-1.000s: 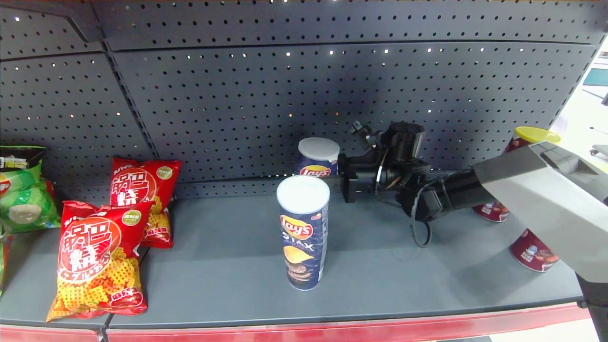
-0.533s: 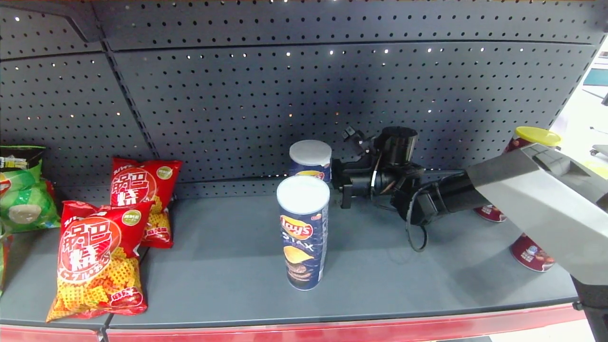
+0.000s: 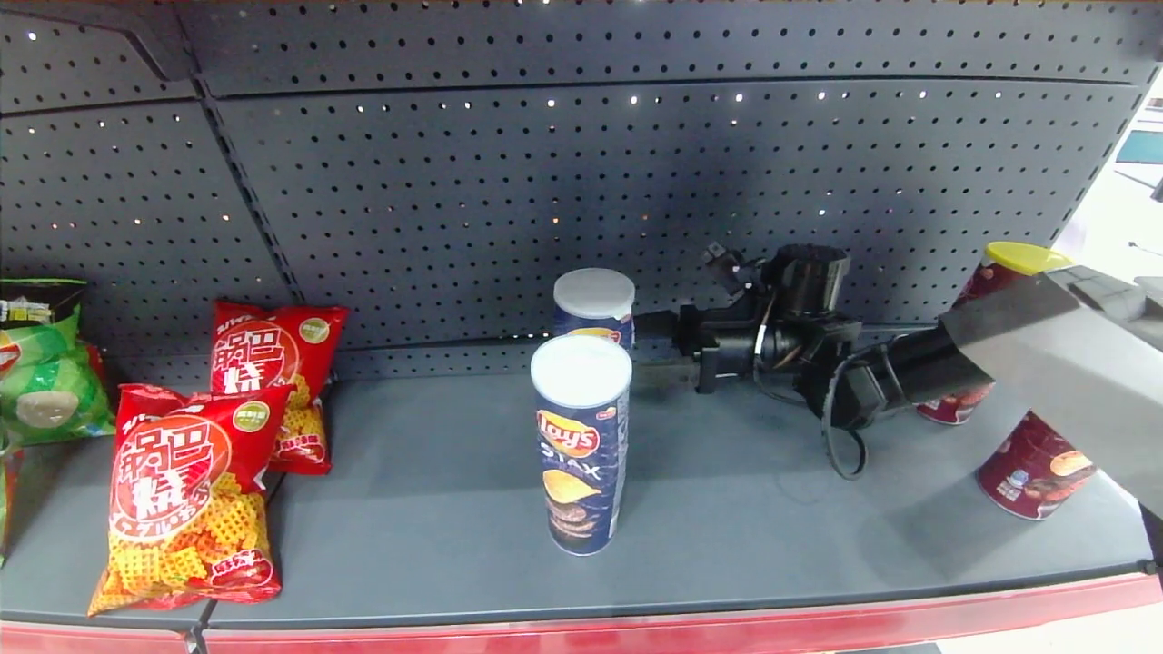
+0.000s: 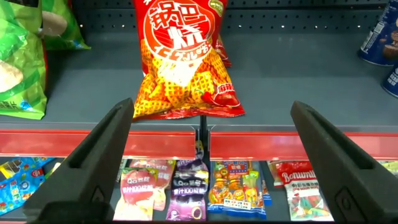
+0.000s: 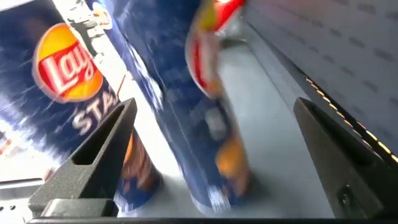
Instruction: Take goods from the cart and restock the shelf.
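right claw (image 3: 650, 343) spread, just beside rear dark-blue cylindrical crisp can (image 3: 593, 304) on grey metal shelf (image 3: 436, 509), left claw (image 4: 212, 107) spread, facing red foil snack bag (image 4: 183, 62)

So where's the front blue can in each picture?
Head view: front blue can, upright before the rear blue can.
Left wrist view: front blue can at the frame's edge, nearer than the rear one.
Right wrist view: front blue can beside the rear one.
Shared landmark: rear blue can.

Two blue cans (image 3: 581, 445) upright on shelf (image 3: 436, 509)
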`<state>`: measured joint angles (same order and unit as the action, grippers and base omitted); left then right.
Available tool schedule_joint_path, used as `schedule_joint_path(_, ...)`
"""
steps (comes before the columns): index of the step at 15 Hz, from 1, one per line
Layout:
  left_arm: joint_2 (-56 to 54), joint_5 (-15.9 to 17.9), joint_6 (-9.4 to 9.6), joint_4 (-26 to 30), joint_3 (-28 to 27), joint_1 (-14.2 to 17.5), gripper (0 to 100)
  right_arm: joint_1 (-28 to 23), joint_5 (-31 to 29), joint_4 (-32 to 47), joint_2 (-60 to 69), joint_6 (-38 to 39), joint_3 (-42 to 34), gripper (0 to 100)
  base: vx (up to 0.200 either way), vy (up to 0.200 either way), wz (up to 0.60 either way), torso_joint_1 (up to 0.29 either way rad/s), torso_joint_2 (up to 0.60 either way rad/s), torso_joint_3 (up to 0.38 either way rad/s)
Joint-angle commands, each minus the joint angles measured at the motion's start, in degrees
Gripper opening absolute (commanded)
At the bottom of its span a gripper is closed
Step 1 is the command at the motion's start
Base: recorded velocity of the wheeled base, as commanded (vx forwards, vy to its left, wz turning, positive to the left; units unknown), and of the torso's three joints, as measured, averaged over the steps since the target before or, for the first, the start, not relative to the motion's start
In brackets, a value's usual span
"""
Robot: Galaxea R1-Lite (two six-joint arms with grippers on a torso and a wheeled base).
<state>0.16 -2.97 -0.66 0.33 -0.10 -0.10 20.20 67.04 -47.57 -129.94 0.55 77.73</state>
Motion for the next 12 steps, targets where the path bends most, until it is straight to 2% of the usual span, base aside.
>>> schedule_joint_path(1,0.0,0.0,-0.04,0.0,0.0,0.0,100,-3.2,0.1,-0.2,3.3,-0.2,-3.2,100,0.000,0.000,0.00,0.000,0.00,0.000)
schedule_joint_path(4,0.0,0.0,-0.04,0.0,0.0,0.0,100,-5.5,0.3,-0.3,7.3,-1.8,-8.8,100,0.000,0.000,0.00,0.000,0.00,0.000)
schedule_joint_path(10,0.0,0.0,-0.04,0.0,0.0,0.0,100,-5.1,0.4,-0.6,16.1,-5.9,-22.5,100,0.000,0.000,0.00,0.000,0.00,0.000)
schedule_joint_path(12,0.0,0.0,-0.04,0.0,0.0,0.0,100,-4.1,0.3,-0.6,18.5,-6.7,-24.9,100,0.000,0.000,0.00,0.000,0.00,0.000)
